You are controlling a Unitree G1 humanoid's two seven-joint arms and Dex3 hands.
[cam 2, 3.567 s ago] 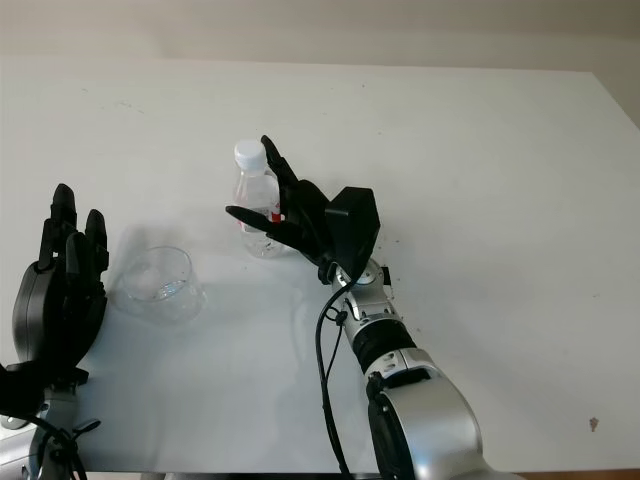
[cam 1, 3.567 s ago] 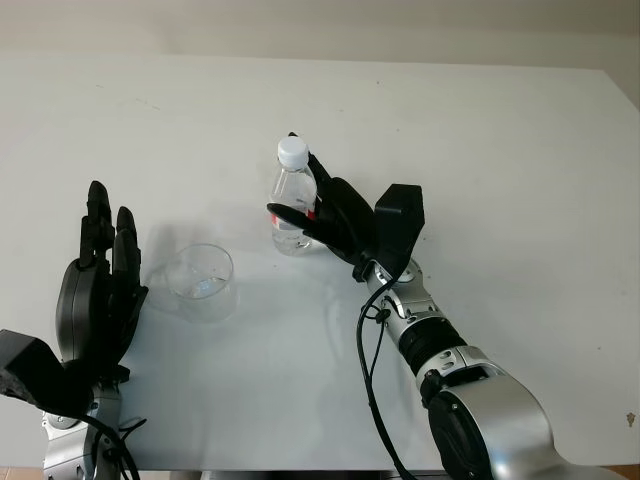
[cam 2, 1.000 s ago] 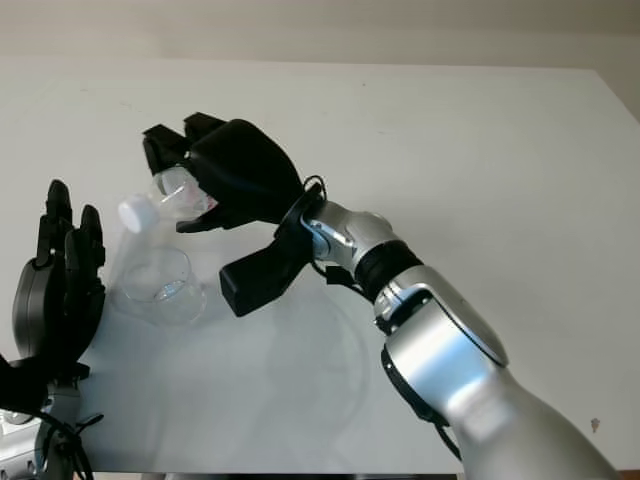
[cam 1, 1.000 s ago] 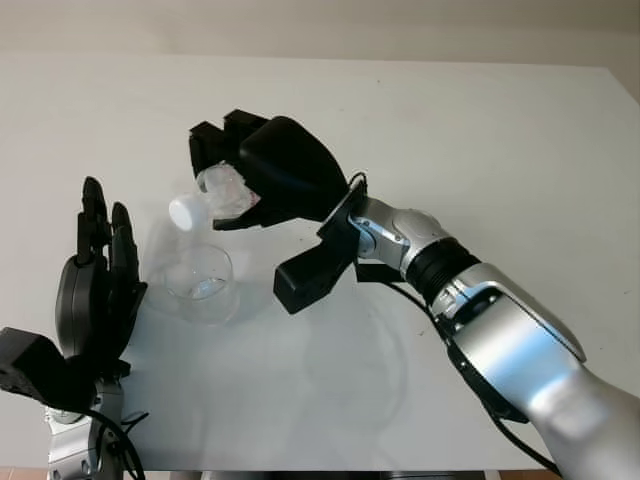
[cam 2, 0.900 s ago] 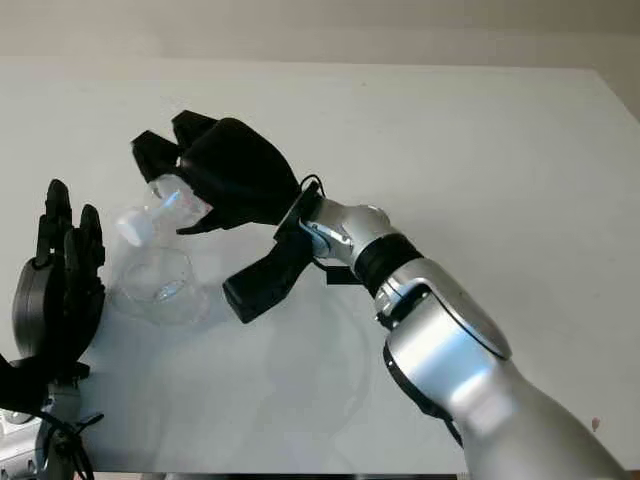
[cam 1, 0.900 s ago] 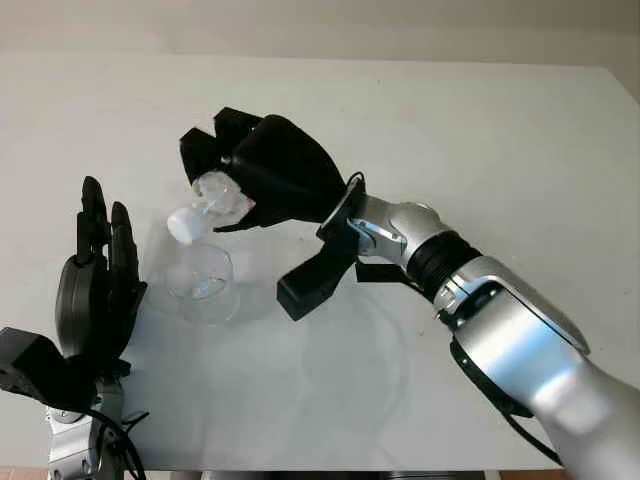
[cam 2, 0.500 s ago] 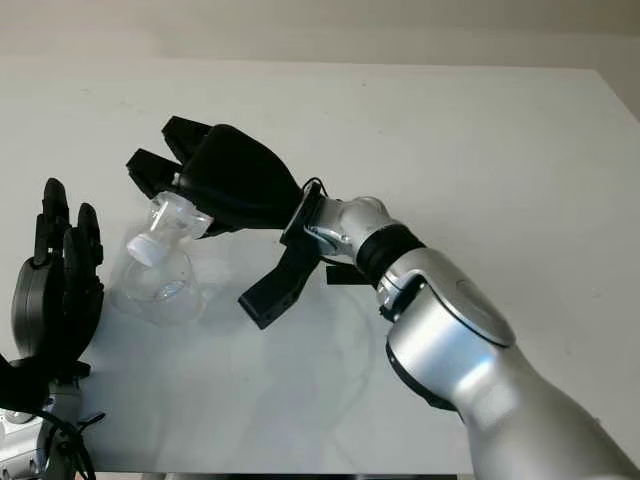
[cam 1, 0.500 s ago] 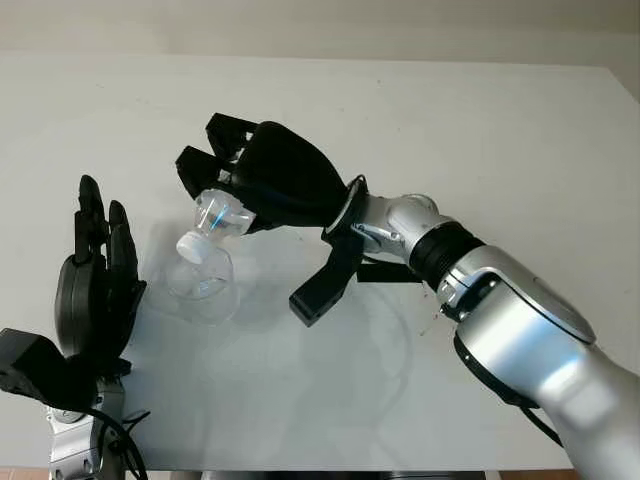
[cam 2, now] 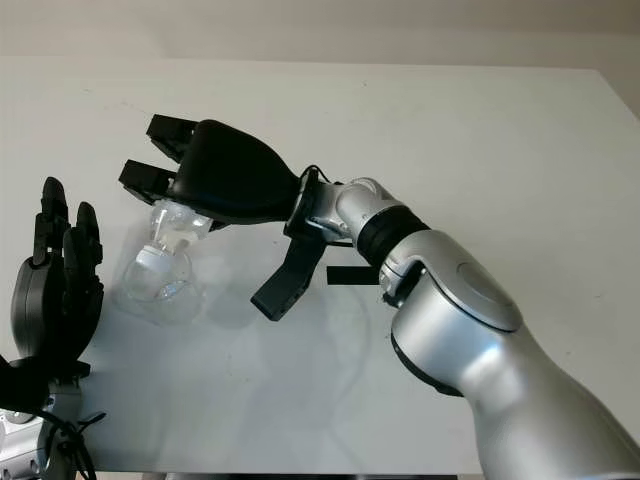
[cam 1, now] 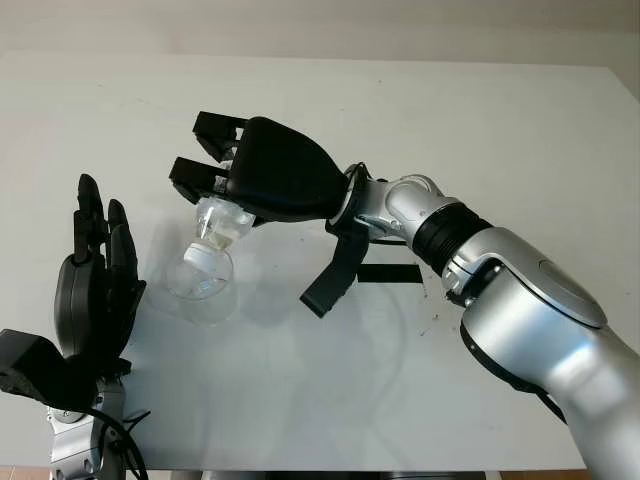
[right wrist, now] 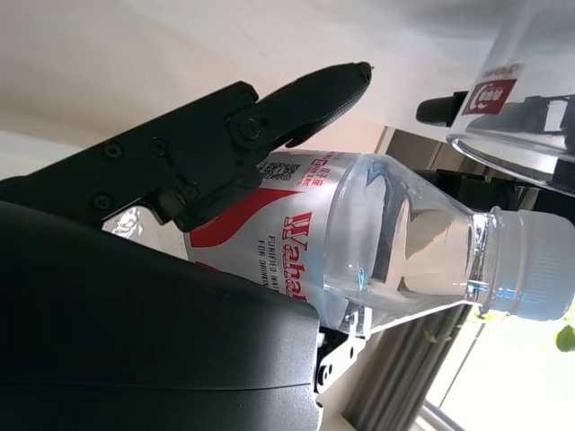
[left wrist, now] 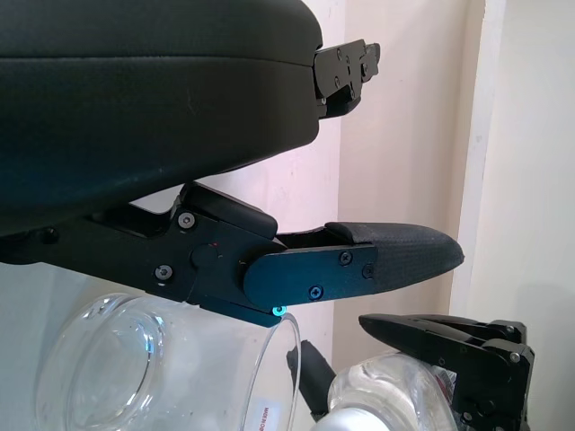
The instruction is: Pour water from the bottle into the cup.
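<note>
The right hand covers most of the bottle; whether water flows into the cup can't be made out.

Glossy silver arm shells, ribbed black wrist collars, and matte black hands with small screwed finger joints

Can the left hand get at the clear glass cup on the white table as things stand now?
Probably yes. The open left hand stands beside the clear glass cup with bare white table between them. However, the right hand holds the capped clear plastic bottle tilted just over the cup, crowding its top.
</note>
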